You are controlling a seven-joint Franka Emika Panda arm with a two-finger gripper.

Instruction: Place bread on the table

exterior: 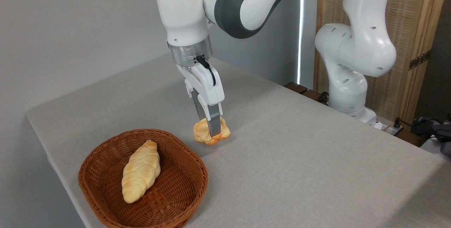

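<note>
Bread (211,133) on table (317,157), right behind basket (105,199) holding loaf (141,171)

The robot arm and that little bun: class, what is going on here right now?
The gripper is shut on the bread, holding it low at the table, just right of the wicker basket. Whether it touches the cloth is unclear. A braided loaf lies in the basket.

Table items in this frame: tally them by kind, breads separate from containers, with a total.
Small round bun: 1, outside the basket, gripper closed around it
Braided loaf: 1, lying in the basket
Wicker basket: 1, on the grey table
Total: 3
</note>
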